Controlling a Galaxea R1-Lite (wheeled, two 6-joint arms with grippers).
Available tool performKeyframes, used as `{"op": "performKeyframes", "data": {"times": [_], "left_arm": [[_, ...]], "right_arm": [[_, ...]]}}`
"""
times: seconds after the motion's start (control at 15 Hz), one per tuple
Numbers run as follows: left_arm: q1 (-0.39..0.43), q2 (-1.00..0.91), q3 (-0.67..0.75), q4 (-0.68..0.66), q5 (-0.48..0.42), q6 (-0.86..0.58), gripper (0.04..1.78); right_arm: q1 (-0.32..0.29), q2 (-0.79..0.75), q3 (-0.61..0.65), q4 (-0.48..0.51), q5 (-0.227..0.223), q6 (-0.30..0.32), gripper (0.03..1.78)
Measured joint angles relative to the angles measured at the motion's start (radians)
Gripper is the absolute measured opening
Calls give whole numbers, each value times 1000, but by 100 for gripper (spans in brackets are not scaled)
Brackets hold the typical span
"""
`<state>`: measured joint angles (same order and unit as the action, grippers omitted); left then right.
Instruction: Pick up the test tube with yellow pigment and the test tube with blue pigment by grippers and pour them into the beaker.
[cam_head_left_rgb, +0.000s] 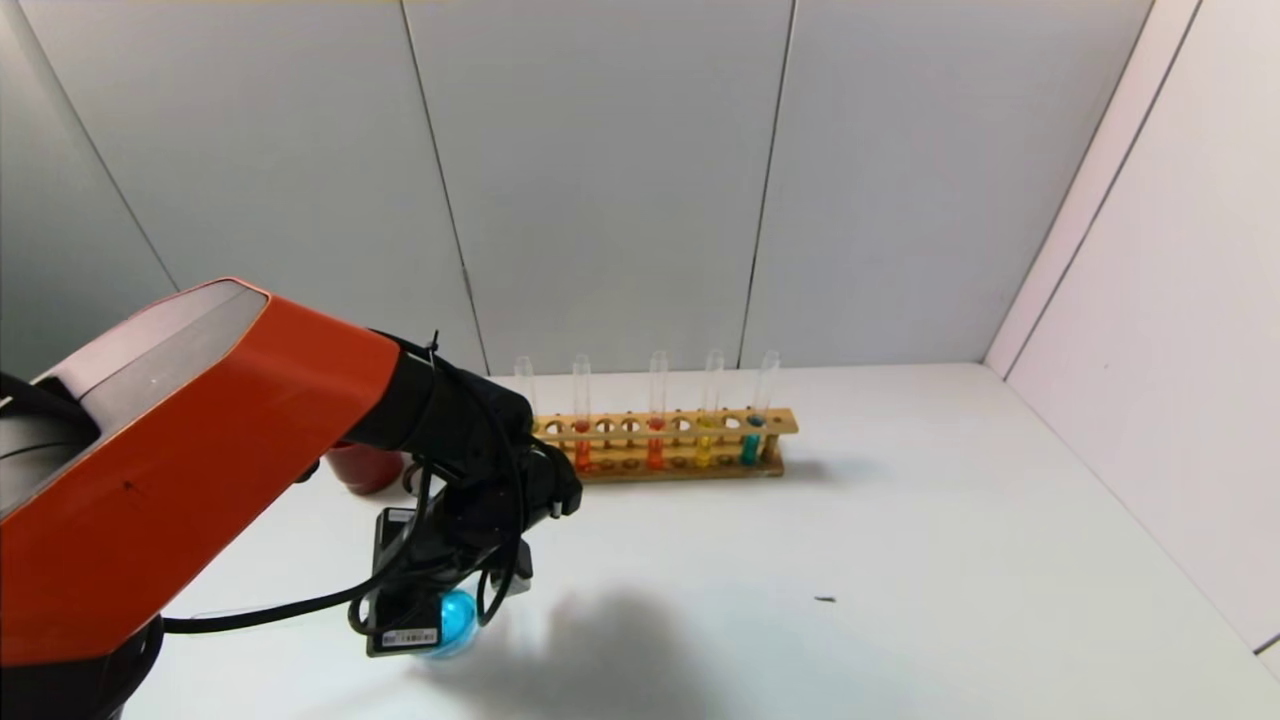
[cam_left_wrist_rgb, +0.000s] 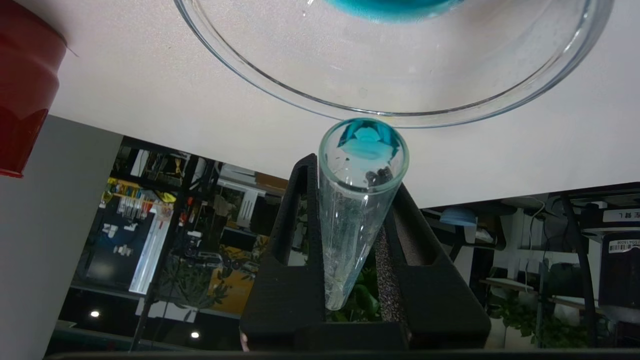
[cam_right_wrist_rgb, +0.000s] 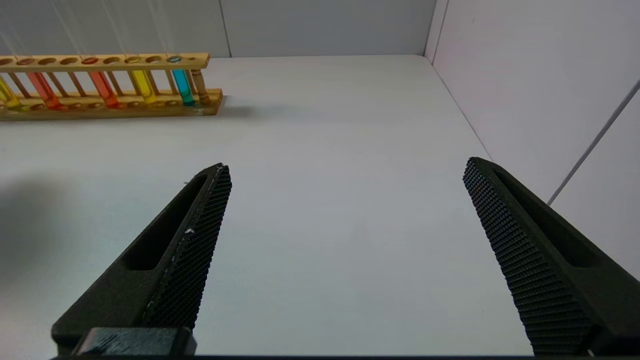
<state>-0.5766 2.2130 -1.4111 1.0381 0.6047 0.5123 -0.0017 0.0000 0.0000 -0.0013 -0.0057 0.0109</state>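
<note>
- Blue tube (cam_left_wrist_rgb: 357, 200) is clamped between the left gripper (cam_left_wrist_rgb: 357, 165) fingers, mouth past the fingertips, just beside the beaker (cam_left_wrist_rgb: 280, 95) rim; blue liquid pools in the beaker.
- Red cup (cam_left_wrist_rgb: 25, 85) stands well to one side of the fingers; bare table (cam_head_left_rgb: 900, 560) lies on the other.
- Left arm reaches forward and down, wrist tipped over the beaker.
- Right gripper (cam_right_wrist_rgb: 345, 200) fingers are spread wide and hold nothing; the rack (cam_right_wrist_rgb: 110, 102) and its yellow tube (cam_right_wrist_rgb: 142, 85) stand well beyond its fingertips.
</note>
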Motion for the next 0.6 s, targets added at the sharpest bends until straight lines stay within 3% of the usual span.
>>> {"op": "performKeyframes", "data": {"times": [0.33,0.6], "left_arm": [[2,-43,-1,18,-14,0,33],[34,-207,-49,53,-110,-4,33]], "right_arm": [[0,0,0,0,0,0,170],[0,0,0,0,0,0,170]]}}
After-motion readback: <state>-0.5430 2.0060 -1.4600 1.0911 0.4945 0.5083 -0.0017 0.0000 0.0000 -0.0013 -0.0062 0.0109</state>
